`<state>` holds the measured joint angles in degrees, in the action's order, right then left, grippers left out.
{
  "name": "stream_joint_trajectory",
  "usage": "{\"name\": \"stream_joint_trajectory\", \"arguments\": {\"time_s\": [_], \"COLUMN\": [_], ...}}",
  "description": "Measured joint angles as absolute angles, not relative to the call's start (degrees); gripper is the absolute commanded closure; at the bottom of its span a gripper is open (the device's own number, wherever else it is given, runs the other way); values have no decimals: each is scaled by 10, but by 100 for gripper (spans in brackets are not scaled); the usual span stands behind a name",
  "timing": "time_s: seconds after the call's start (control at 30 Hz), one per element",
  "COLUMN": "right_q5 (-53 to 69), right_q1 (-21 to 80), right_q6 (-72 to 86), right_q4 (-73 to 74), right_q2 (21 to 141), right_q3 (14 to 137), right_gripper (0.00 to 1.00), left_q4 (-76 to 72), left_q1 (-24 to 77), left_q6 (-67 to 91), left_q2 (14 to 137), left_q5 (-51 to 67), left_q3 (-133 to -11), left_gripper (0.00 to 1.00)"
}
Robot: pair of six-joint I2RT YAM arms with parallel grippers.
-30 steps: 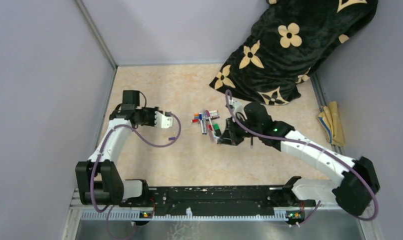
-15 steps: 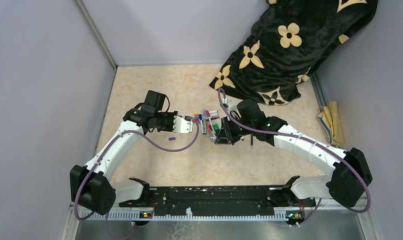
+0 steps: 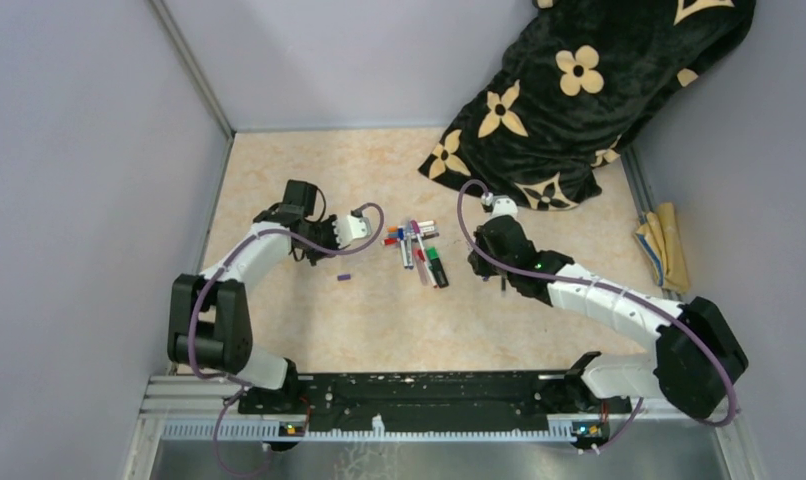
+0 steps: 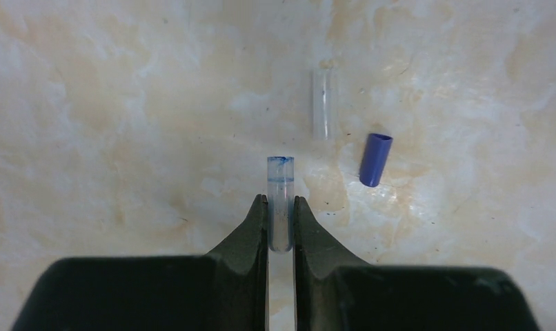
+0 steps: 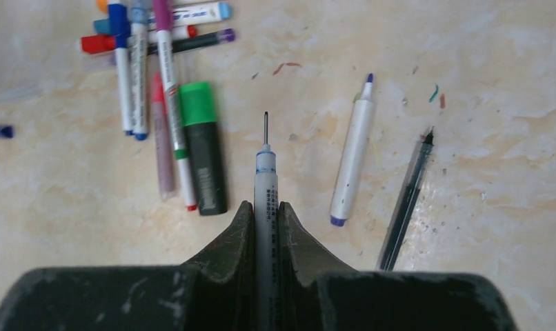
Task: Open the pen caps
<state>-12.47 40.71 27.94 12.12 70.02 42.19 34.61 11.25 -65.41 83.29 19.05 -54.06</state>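
My left gripper [image 4: 281, 207] is shut on a clear pen cap [image 4: 280, 186] with a blue-stained rim, held just above the table. Another clear cap [image 4: 324, 103] and a blue cap [image 4: 375, 159] lie ahead of it. My right gripper [image 5: 265, 210] is shut on a white pen [image 5: 265, 172] whose fine tip is bare. Several capped pens [image 5: 158, 41] lie piled at the upper left beside a black and green marker [image 5: 203, 148]. An uncapped white pen [image 5: 351, 162] lies to the right. In the top view the left gripper [image 3: 364, 232] stands left of the pile [image 3: 414, 245] and the right gripper [image 3: 479, 256] stands right of it.
An uncapped black pen [image 5: 406, 200] lies right of the uncapped white pen. A black flowered blanket [image 3: 579, 90] fills the back right corner. Yellow cloth [image 3: 664, 245] lies at the right edge. Grey walls close in the left, back and right.
The left gripper reached right to the pen in the right gripper, then drew back left holding the clear cap. The right gripper pulled away to the right with the now bare-tipped pen.
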Motion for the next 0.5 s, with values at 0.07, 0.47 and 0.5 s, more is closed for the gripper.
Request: {"name": "stream_joint_trajectory", "arguments": {"time_s": [0.07,0.47,0.5], "right_q5": [-156,-261,-265], "right_q1": [407,411,411], "right_q6": [286,303,303], "right_q4": [101,19,14], "right_q2": [727,853,858], "right_q3": [421,421,421], "right_gripper": [100,100,100], "left_q4": [330,289,289], "left_q1": [98,86,86], "left_q6": [-640,-624,-625], "left_q2": [860,887,887], "left_q5": [191,194,195], "left_q3": [-541,-495,-493], "left_gripper": [90,60,58]}}
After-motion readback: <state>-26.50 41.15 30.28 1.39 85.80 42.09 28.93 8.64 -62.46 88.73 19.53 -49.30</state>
